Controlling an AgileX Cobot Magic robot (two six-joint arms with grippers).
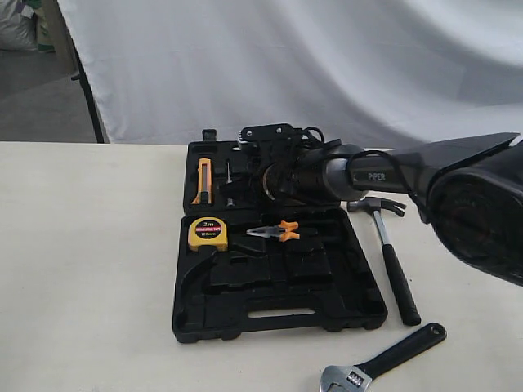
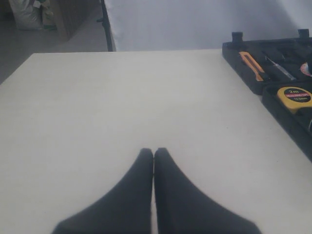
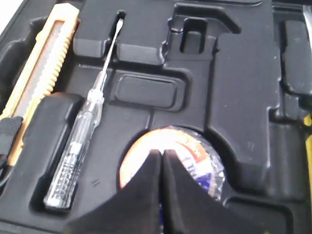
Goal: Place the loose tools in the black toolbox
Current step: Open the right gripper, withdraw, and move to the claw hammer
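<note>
The black toolbox (image 1: 278, 314) lies open on the table's middle. My right gripper (image 3: 162, 153) is shut, its tips right over the blue-red-white tape roll (image 3: 195, 151), which sits in a round recess of the far half. The fingers hide part of the roll, and I see nothing pinched between them. The steel claw hammer (image 1: 396, 273) lies on the table right of the case. Near the front edge, at the right, lies the silver adjustable wrench (image 1: 384, 359). My left gripper (image 2: 154, 152) is shut above bare table, left of the toolbox (image 2: 243, 73).
A yellow tape measure (image 1: 208, 233) and orange-handled pliers (image 1: 276, 233) rest in the near half. An orange utility knife (image 3: 44, 73) and a clear-handled screwdriver (image 3: 83, 141) lie in recesses beside the roll. My right arm (image 1: 359, 173) spans the case's far half. A white sheet hangs behind.
</note>
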